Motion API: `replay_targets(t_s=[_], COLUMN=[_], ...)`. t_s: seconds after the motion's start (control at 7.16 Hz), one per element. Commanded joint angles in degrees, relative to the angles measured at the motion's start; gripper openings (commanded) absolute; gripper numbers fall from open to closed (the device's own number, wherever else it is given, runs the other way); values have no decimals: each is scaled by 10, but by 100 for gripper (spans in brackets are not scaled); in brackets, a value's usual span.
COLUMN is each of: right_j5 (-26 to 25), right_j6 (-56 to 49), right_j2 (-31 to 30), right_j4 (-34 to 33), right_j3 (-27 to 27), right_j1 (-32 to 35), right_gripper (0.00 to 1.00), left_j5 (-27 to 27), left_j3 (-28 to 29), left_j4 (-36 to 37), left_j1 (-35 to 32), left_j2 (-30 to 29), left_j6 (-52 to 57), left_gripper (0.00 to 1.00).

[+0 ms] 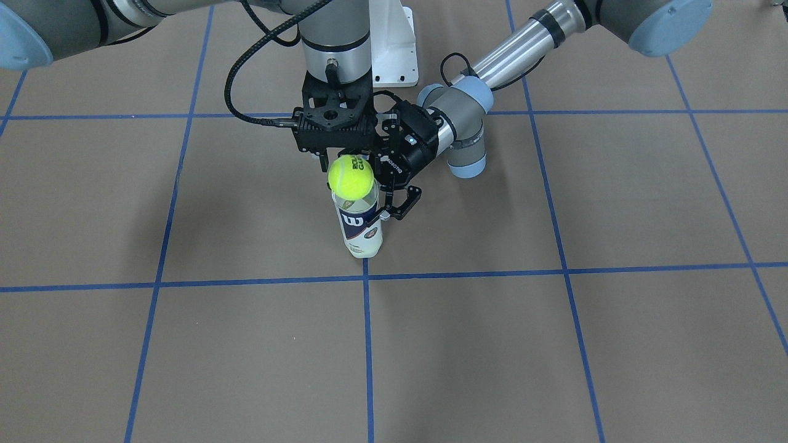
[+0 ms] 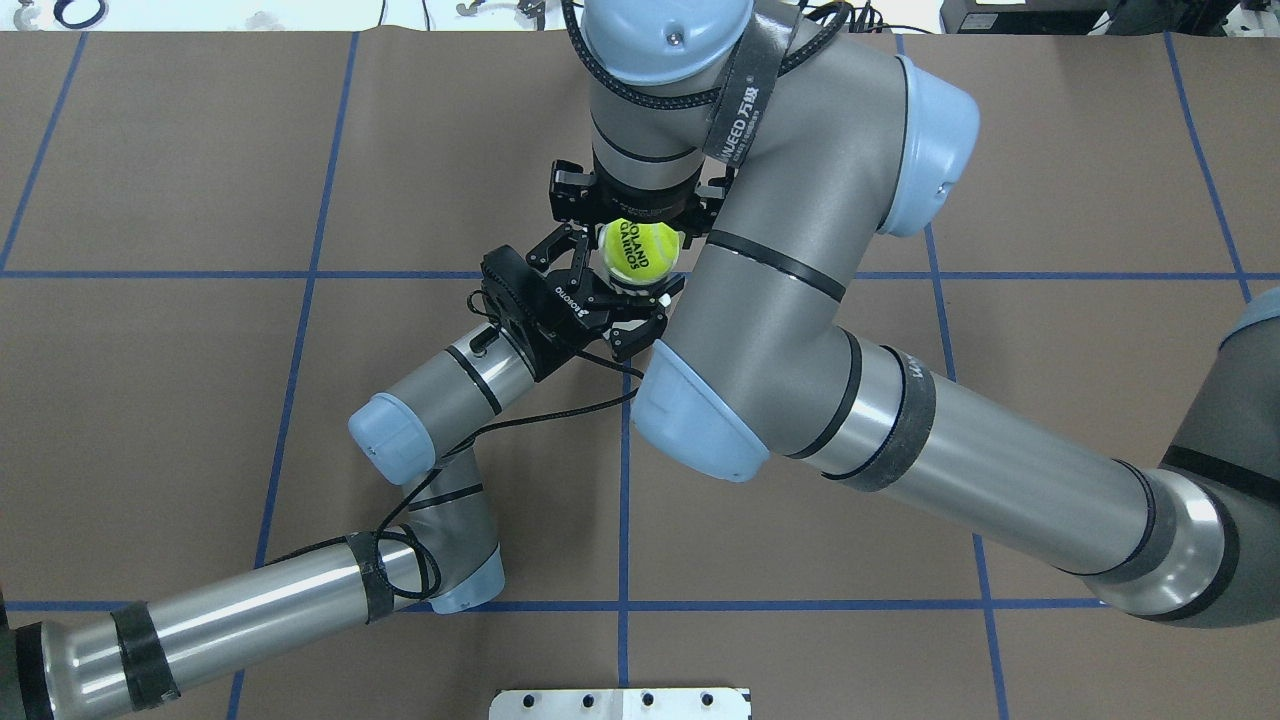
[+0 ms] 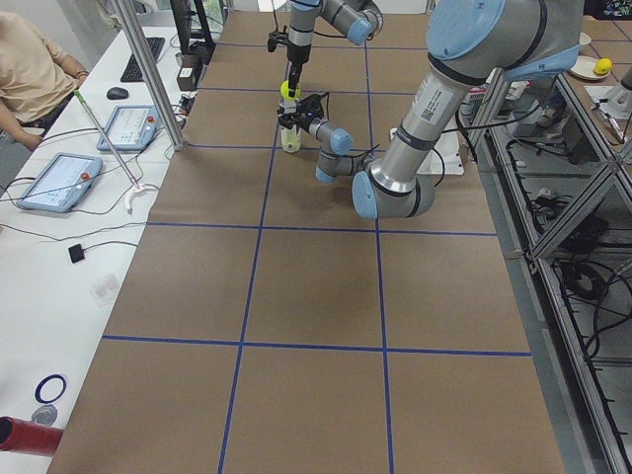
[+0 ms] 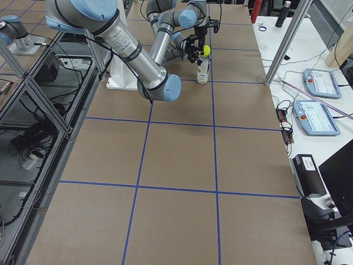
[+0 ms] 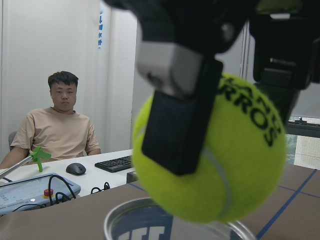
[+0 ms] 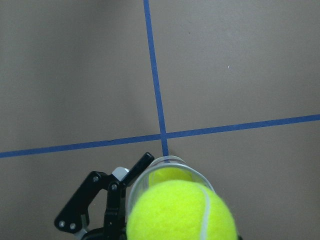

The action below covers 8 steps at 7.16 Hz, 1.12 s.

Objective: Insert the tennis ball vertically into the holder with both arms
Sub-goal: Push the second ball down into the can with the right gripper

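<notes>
The tennis ball (image 1: 351, 176) is pinched between the fingers of my right gripper (image 1: 349, 167), which points straight down from above. The ball hangs just over the open mouth of the holder (image 1: 363, 231), a clear can that stands upright on the table. My left gripper (image 1: 377, 212) reaches in from the side and is open around the can's upper part. In the right wrist view the ball (image 6: 180, 212) sits right above the can's rim (image 6: 197, 175), and another yellow ball (image 6: 170, 175) lies inside. The left wrist view shows the ball (image 5: 235, 165) above the rim (image 5: 117, 220).
The white pedestal base (image 1: 394, 43) stands behind the can. The brown table has a blue tape grid (image 1: 367, 344). A seated operator (image 3: 30, 69) and control tablets (image 3: 54, 183) are at a side table beyond the far edge.
</notes>
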Motion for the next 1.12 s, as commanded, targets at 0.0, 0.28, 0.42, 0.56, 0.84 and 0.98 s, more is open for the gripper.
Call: replay_targets(t_s=[0.0,0.28,0.42,0.56,0.84,0.98], right_j5=[-1,3,1,1,1,1], right_j6=[-5,-9,-13,-47,-50,-48], right_j2=[1,1,-3,-5,-9,-8], right_j4=[0,0,2,2,9,25], right_j3=[1,2,1,0,-5,-24], right_j1=[0,2,1,2,1,1], right_gripper=[100,54,33,34,41,40], left_j5=[0,0,0,0,0,0], left_j3=[0,0,0,0,0,0], left_j4=[0,0,0,0,0,0], left_j1=[0,0,-1,-1,-1,-1], left_j2=[0,1,1,1,1,2], left_j6=[0,0,0,0,0,0], left_gripper=[98,98,98,98,98,98])
